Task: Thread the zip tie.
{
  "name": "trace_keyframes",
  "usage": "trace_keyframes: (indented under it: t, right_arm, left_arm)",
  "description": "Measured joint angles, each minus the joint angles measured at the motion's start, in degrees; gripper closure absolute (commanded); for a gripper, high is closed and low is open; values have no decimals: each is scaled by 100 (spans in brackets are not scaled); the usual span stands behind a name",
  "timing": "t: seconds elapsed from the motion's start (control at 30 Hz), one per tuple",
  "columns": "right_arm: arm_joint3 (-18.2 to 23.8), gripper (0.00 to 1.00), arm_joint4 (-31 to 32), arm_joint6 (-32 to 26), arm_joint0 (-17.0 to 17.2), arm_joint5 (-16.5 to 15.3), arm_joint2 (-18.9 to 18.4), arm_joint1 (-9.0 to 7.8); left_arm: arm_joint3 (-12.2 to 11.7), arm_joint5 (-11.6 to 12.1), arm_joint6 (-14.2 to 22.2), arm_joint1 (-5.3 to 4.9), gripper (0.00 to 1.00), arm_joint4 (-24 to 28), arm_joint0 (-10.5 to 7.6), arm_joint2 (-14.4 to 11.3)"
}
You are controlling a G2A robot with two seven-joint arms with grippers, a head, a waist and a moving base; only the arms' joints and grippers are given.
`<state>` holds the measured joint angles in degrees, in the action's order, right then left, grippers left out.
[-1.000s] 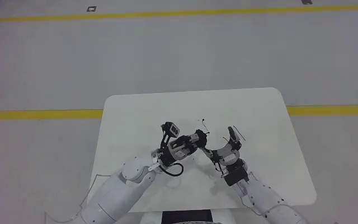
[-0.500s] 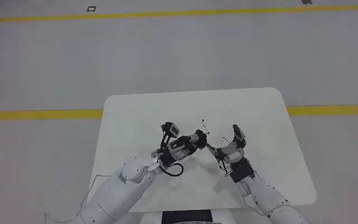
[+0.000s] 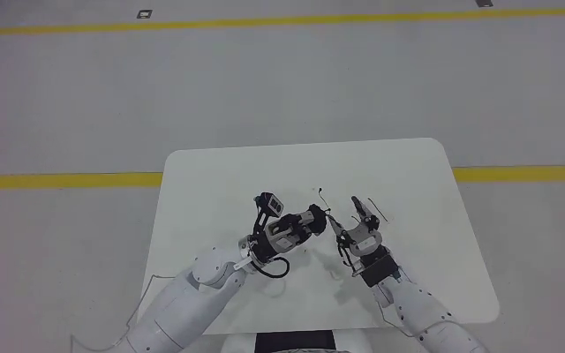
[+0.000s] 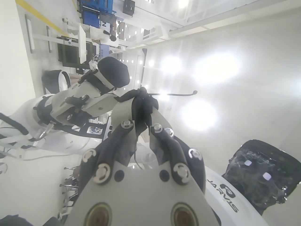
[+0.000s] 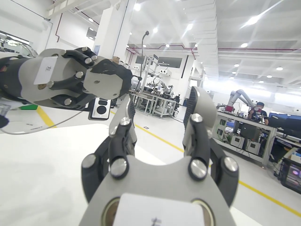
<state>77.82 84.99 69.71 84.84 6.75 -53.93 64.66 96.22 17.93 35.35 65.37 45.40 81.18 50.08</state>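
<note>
A thin black zip tie [image 4: 169,94] sticks out from the tips of my left gripper [image 4: 142,99], which is shut on its lower end. In the top view the zip tie [image 3: 323,199] rises from the left gripper [image 3: 315,218] above the middle of the white table [image 3: 221,176], its small head at the free end. My right gripper [image 5: 164,105] is open and empty, just beside the left gripper [image 5: 110,78]. The zip tie [image 5: 142,52] stands up past one of the right gripper's fingers [image 5: 128,109], outside the gap. Seen from above, the right gripper [image 3: 347,222] is close to the right of the left one.
A short thin dark line [image 3: 378,210] lies on the table just right of the right gripper; I cannot tell what it is. The table's far half and both sides are bare white surface. A yellow floor line [image 3: 79,180] runs behind the table.
The right gripper swung slightly right half a second ago and has now come back left, closer to the left gripper and the tie. The left gripper has stayed put.
</note>
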Motion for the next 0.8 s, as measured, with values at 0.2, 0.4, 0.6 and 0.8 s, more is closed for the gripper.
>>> trace_keyframes:
  t: [0.2,0.4,0.6,0.8]
  right_arm:
    - [-57,66,62,2,-55,-38,31,63]
    - [-83,69,147,27,-67,-67,50,114]
    - [-59,80,208,50,-68,-105,44,157]
    - [-40,84,269,37,-81,-152,50,200]
  left_arm:
    - [0,0,0,0,100,0,0,0]
    - [0,0,0,0,100,0,0,0]
    - [0,0,0,0,100,0,0,0]
    - [0,0,0,0,100,0,0,0]
